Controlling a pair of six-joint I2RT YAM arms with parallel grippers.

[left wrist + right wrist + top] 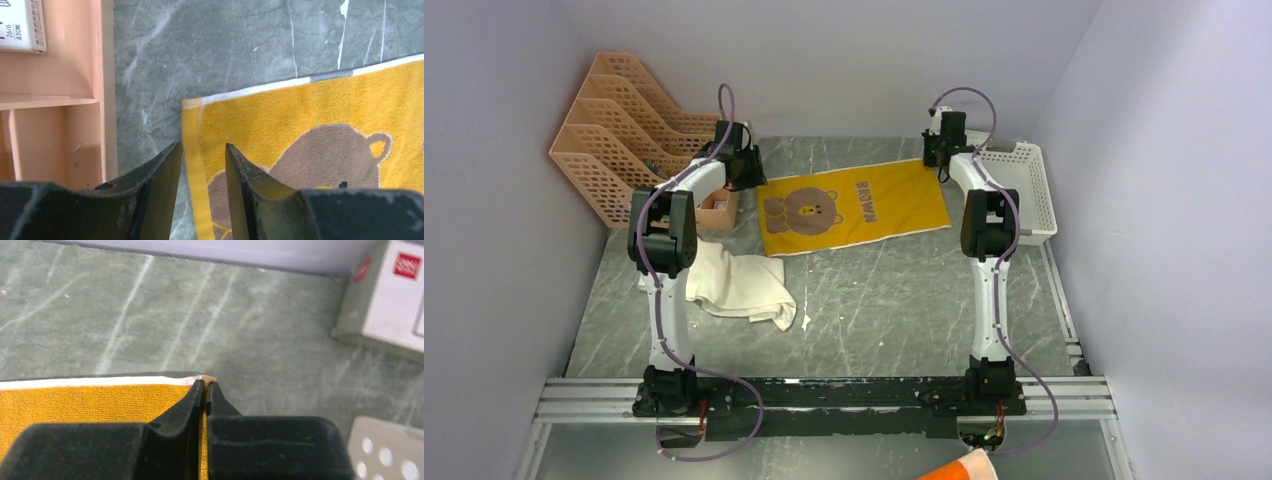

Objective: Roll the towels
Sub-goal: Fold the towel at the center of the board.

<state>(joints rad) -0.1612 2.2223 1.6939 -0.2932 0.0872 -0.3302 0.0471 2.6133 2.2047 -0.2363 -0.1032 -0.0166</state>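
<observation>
Right end effector [205, 386]: jaws pinched together on the far-right corner of the yellow towel [90, 400], with only the very tip of the corner between them. Left end effector [202, 147]: jaws part-open and holding nothing, astride the towel's left hem near its far-left corner. I can't tell whether its tips touch the desk [894, 300].

Yellow towel lies flat at 12 o'clock on the desk, slightly skewed. White towel [739, 280] is a crumpled heap at 9 o'clock, untouched.

Risks as I judge them:
- Right grip is on the corner tip only, so any pull toward 6 o'clock could slip it out.
- Left may close on bare hem or miss it. The towel then lifts one-sided and the roll starts crooked.
- Towel is already skewed, so uneven travel of the two arms gives a cone-shaped roll.
- Left arm works just beside the small box [717, 210] and the rack [619, 130] – a swing toward 9 o'clock could clip either.

Containers:
- Peach slotted rack at 10 o'clock: I see a small dark object in one of its slots.
- Small peach box beside it: contents unclear.
- White perforated basket [1029, 190] at 2 o'clock: no towel visible in it.
- White carton [385, 295] with a red mark looks to stand on the desk by the basket, not in it.
</observation>
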